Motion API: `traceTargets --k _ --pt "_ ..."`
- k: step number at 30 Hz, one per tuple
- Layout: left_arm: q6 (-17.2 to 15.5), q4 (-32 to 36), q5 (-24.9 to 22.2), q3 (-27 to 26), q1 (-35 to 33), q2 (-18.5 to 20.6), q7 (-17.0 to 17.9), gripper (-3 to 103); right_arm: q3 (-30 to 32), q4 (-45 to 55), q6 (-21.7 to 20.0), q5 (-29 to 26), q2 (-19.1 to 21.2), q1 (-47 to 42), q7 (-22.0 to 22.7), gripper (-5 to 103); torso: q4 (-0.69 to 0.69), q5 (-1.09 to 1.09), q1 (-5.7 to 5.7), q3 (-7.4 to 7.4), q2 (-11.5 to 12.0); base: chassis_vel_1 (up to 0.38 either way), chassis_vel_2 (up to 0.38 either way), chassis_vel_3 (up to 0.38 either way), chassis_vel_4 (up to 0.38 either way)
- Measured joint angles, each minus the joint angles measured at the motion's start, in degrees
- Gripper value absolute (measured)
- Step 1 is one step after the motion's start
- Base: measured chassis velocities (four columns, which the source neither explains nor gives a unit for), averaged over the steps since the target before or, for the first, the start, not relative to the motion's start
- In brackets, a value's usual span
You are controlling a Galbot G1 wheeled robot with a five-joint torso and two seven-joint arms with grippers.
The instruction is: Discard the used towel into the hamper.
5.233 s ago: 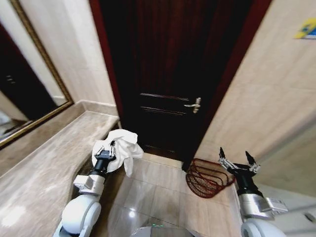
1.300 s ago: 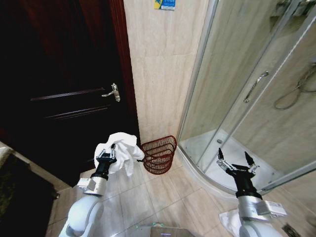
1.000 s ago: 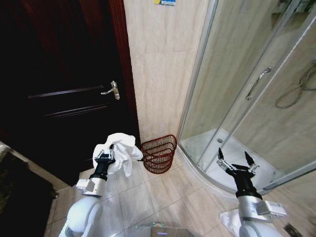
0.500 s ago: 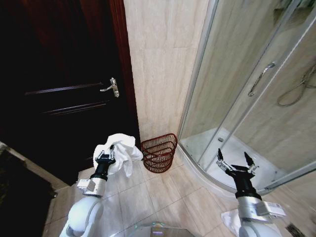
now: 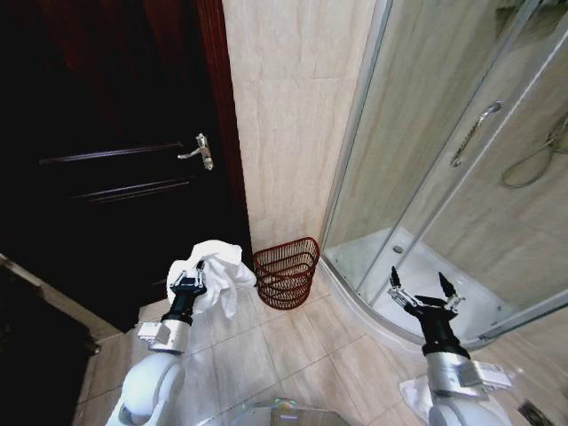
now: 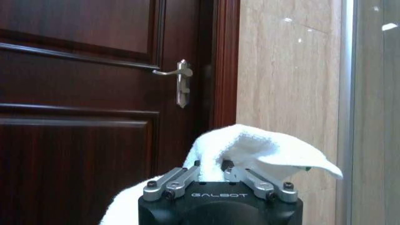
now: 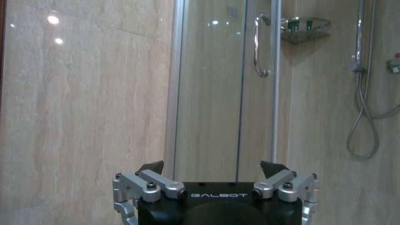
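A bathroom seen from the robot's head. The left end effector (image 5: pixel 193 281) is raised at the lower left, its fingers closed on one white towel (image 5: pixel 216 271), which bunches over and beyond the fingertips and hangs down on the side toward the hamper. In the left wrist view the same left end effector (image 6: pixel 214 174) pinches the towel (image 6: pixel 250 150) between its fingers, with a dark wooden door (image 6: pixel 81 93) and its metal lever handle (image 6: pixel 178 82) behind.

Just beyond the towel, slightly to the right of the left end effector, one small round hamper (image 5: pixel 287 272) of dark red open weave stands upright on the tiled floor (image 5: pixel 293 355), against a beige tiled wall (image 5: pixel 293 115). The towel is beside the hamper, not yet over its mouth.

The right end effector (image 5: pixel 423 298) is held up at the lower right, fingers spread wide and holding nothing. In the right wrist view, this right end effector (image 7: pixel 214 176) faces a glass shower enclosure (image 7: pixel 262 93).

Risk, as a judgement: released from here, the towel would probably land on the floor or drape over the rim, since the hamper's opening is small and the cloth hangs unevenly. Reaching in could also nudge and tip the light hamper.

Count: one towel, one hamper, two end effectors.
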State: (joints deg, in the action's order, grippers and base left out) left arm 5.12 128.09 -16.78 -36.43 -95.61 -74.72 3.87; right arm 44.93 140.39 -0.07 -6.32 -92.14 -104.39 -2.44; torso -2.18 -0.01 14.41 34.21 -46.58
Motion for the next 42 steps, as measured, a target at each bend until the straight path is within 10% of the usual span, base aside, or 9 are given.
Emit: traceTargets --k 42 --pt "0.18 -0.82 0.16 0.30 0.15 0.03 -0.11 10 -0.53 -0.29 -0.76 1.01 0.00 0.05 -0.21 100 0.00 0.00 -4.39 -5.95 10.33 0.000 0.000 0.000 0.000"
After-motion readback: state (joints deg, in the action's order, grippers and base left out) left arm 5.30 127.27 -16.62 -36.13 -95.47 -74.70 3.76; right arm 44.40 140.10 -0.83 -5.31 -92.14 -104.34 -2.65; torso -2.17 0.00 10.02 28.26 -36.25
